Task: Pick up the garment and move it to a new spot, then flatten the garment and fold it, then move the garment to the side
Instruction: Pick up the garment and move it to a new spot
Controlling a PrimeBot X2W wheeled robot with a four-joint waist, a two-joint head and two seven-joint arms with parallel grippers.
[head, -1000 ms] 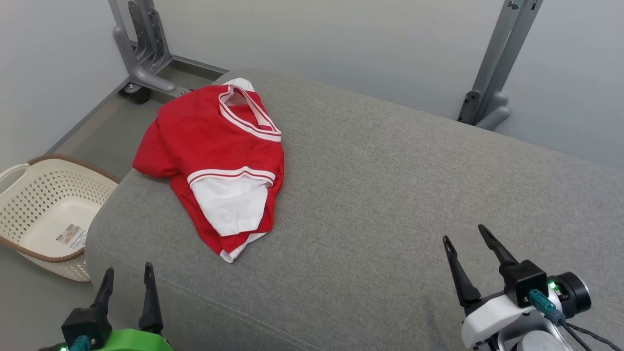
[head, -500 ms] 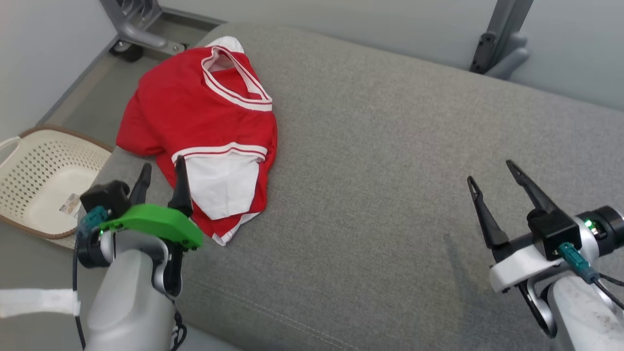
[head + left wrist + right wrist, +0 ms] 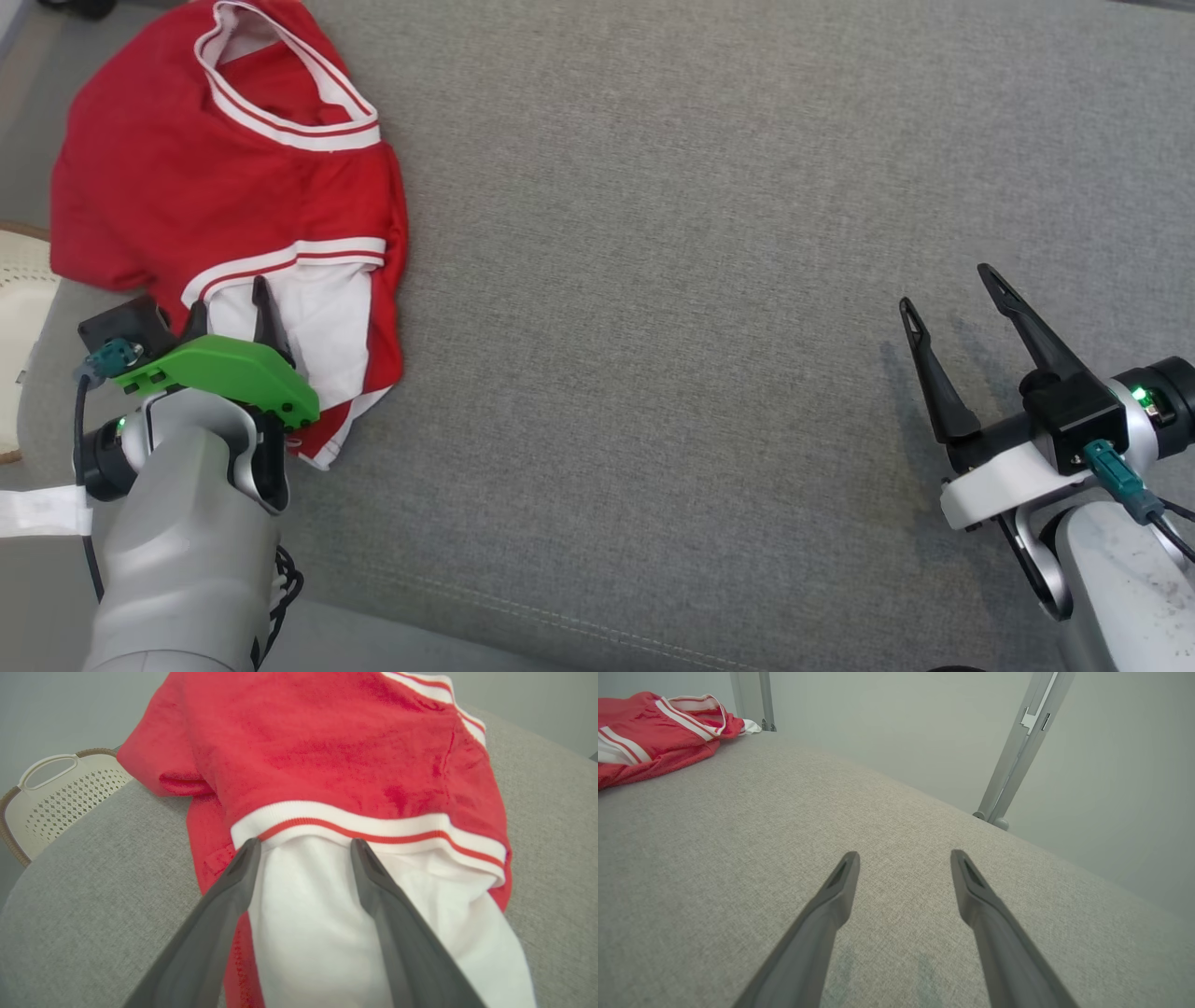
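- Reaching in, your left gripper [image 3: 229, 301] has come up from the lower edge to the near end of the garment [image 3: 187, 159]; the head dipped too, so only part of the shift is the camera's.
- Its jaws stand wide and empty, straddling the white panel [image 3: 327, 914].
- The garment lies bunched at the left end of the cushion [image 3: 700, 280], unmoved.
- Your right gripper [image 3: 945, 287] hovers open, holding nothing, well apart.
- You look set for the first pick-up.

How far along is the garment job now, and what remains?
Nothing looks done yet: the red and white garment lies crumpled at the left end of the grey cushion. Under way: the left hand, open, is at its white part, not gripping. The right hand hovers open, apart. Left: pick up, move, flatten, fold, set aside.
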